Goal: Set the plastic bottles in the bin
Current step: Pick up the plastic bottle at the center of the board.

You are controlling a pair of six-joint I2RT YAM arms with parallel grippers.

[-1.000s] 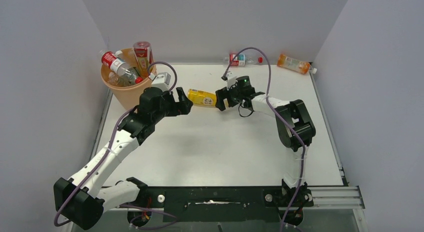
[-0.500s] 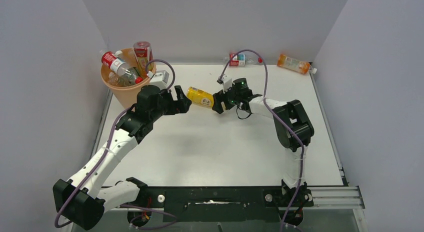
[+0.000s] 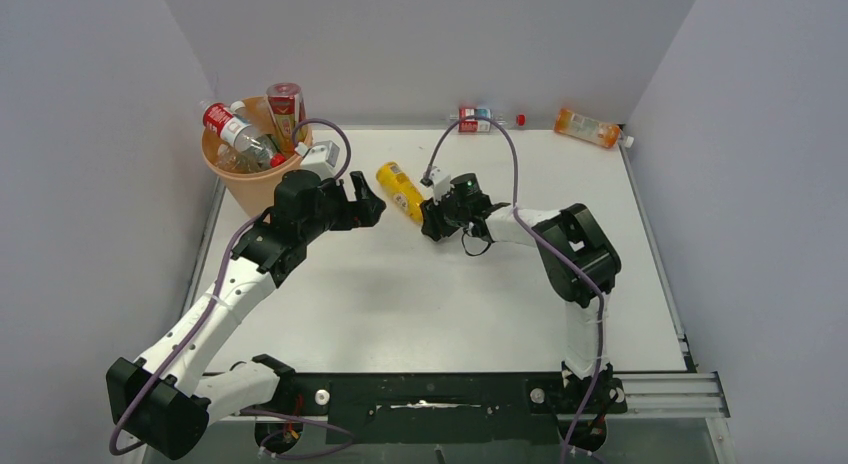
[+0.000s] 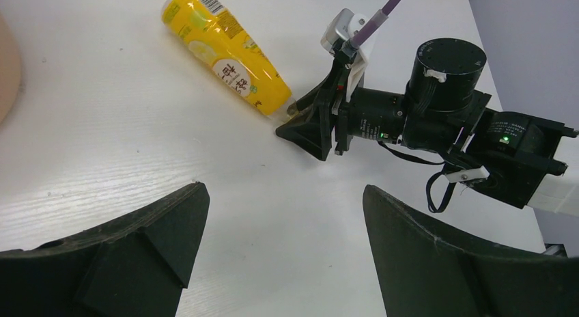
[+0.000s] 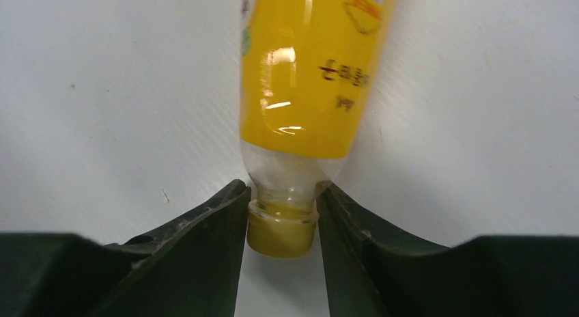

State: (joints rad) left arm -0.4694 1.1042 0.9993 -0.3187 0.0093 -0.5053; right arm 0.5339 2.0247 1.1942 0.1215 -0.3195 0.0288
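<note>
Yellow bottle (image 3: 398, 190): long axis runs from right hand (image 3: 425, 212) toward bin (image 3: 255, 191).
Right hand: pinched on its neck.
Left hand (image 3: 370, 206): wide open, empty, nearer bin.

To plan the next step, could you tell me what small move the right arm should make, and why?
Probably a slight lift: the right gripper has its jaws pinched on the yellow bottle at its cap, the bottle lies on the table, and the bin stands farther left.
</note>
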